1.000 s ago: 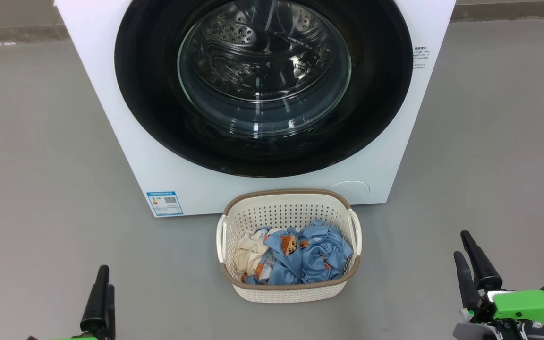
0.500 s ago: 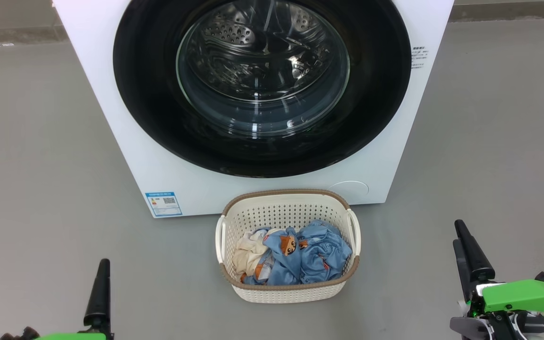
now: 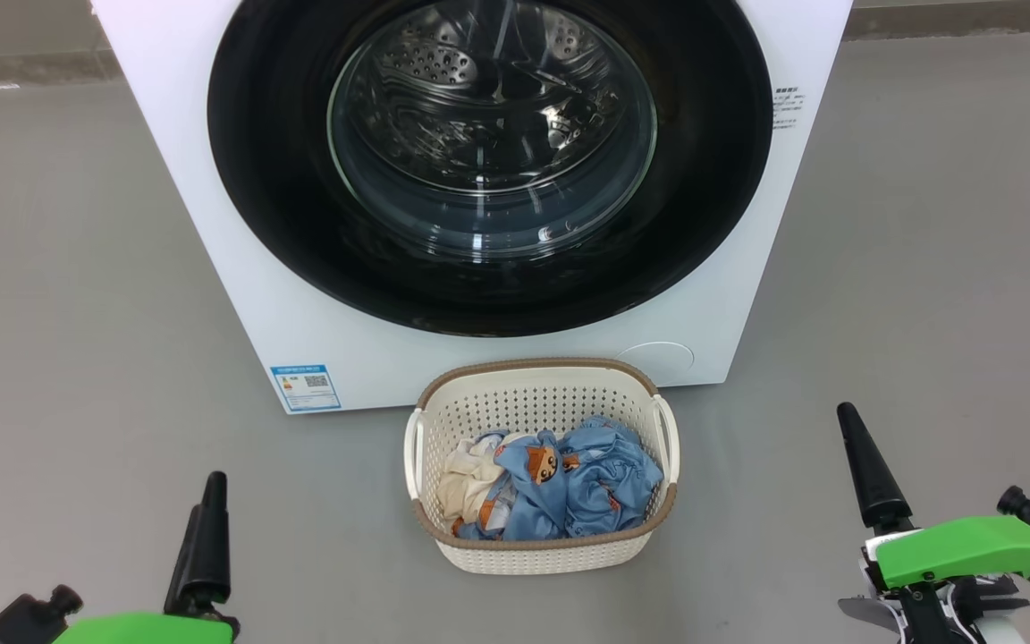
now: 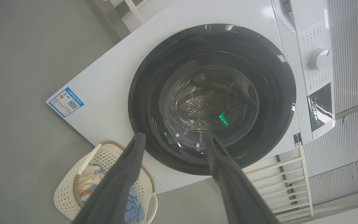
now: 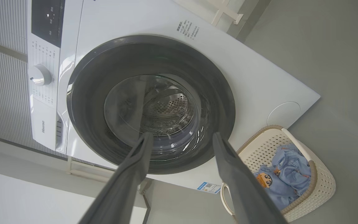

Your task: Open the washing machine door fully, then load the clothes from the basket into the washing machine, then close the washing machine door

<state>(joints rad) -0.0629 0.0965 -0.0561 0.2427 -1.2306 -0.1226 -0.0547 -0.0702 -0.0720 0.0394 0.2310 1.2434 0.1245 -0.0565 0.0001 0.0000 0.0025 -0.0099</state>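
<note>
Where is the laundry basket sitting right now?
In the head view, the basket stands on the floor at lower centre, close in front of the washing machine, beneath its round door.

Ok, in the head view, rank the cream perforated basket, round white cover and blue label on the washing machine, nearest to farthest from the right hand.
1. Cream perforated plastic basket, on the floor left of the right hand.
2. Round white cover, lower right corner of the white washing machine, behind the basket.
3. Blue label, the machine's lower left corner.
</note>
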